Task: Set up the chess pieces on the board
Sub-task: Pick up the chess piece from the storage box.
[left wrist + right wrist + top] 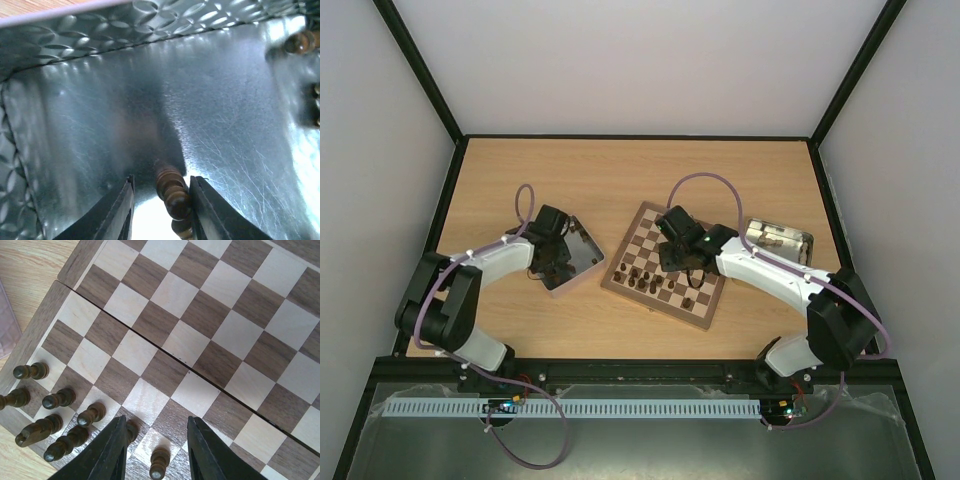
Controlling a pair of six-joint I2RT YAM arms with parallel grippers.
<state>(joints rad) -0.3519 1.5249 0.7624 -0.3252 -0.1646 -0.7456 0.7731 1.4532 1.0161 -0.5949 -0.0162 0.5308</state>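
Note:
The board lies mid-table, with several dark chess pieces standing along its near edge. My right gripper hovers over it. In the right wrist view the gripper is open above the squares, and one pawn stands below and between the fingers, touching neither. More pieces stand to the left. My left gripper reaches into the metal tray. Its jaws straddle a lying brown piece, which rests against the right finger with a gap on the left.
A second metal tray holding pale pieces sits right of the board. More brown pieces lie at the right side of the left tray, near its embossed wall. Black frame rails border the table.

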